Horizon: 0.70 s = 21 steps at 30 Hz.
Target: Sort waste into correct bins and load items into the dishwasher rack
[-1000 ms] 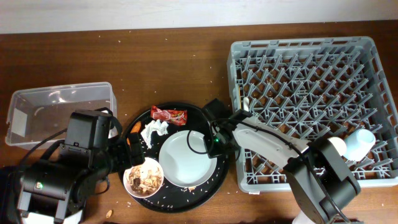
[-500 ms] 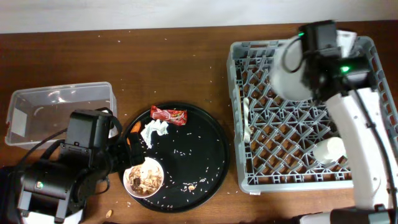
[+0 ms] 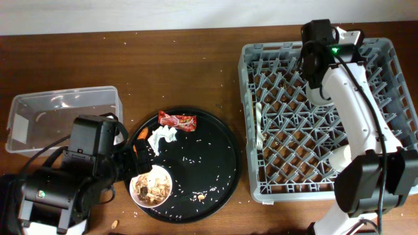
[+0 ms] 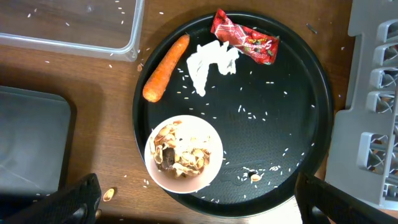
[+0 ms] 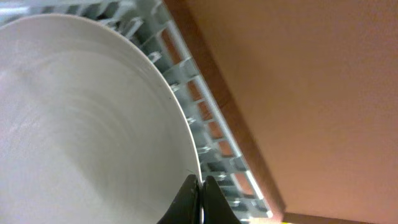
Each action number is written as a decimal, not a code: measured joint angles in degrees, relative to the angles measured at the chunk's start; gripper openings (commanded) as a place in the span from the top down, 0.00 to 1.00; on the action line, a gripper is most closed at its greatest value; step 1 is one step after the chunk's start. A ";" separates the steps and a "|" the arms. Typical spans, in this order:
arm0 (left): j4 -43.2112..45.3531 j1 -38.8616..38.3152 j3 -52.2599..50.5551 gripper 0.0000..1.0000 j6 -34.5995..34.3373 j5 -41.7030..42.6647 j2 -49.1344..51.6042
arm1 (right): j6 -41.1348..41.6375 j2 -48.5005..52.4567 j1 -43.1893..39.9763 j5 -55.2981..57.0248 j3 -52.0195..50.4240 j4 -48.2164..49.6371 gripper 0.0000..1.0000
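My right gripper [image 5: 200,186] is shut on the rim of the white round plate [image 5: 81,124] and holds it on edge over the far part of the grey dishwasher rack [image 3: 281,98]. My left gripper [image 4: 199,211] is open and empty, above the small white bowl [image 4: 184,154] of brownish food scraps. The red snack wrapper [image 4: 244,43], white tissue [image 4: 211,62] and carrot [image 4: 165,76] lie on the round black tray [image 4: 298,112]. The clear tub [image 3: 62,117] stands at the left. The black bin [image 4: 31,149] is beside the tray.
A cream cup [image 3: 343,158] stands in the rack's near right part, partly behind my right arm. A white fork [image 3: 259,127] lies in the rack's left edge. Rice crumbs are scattered on the tray and table. A nut shell [image 4: 107,195] lies by the bowl.
My right arm has lifted the plate off the black tray, carried it to the far side of the rack and turned it on edge. The left arm has not moved.
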 measured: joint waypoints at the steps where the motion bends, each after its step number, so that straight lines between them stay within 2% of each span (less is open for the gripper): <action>1: 0.00 0.00 0.00 0.01 0.00 0.00 0.00 | -0.09 0.00 0.00 2.47 0.00 0.04 0.96; 10: 0.00 0.00 0.00 0.01 0.00 -0.02 0.00 | -4.35 0.00 8.90 4.13 -0.04 2.71 0.96; 11: 0.00 0.00 0.00 0.01 0.00 0.00 0.00 | -4.85 0.00 8.90 3.69 -0.04 2.32 0.90; 12: 0.00 0.00 0.00 0.01 0.00 0.00 0.00 | -5.35 0.00 8.90 2.19 -0.04 2.23 0.76; 13: 0.00 0.00 0.00 0.01 0.00 0.00 0.00 | -6.25 0.00 8.90 1.07 -0.04 2.08 0.70; 17: -0.02 0.00 0.00 0.01 0.02 -0.02 0.00 | -7.28 -2.25 8.96 -5.03 0.04 3.98 0.63; 19: -0.02 0.00 0.00 0.01 0.00 0.00 0.00 | -7.98 -8.55 9.03 -10.80 0.39 3.98 0.46; 21: 0.09 0.00 0.00 0.01 0.00 -0.02 0.00 | -7.89 -16.13 11.72 -19.19 0.57 2.54 0.40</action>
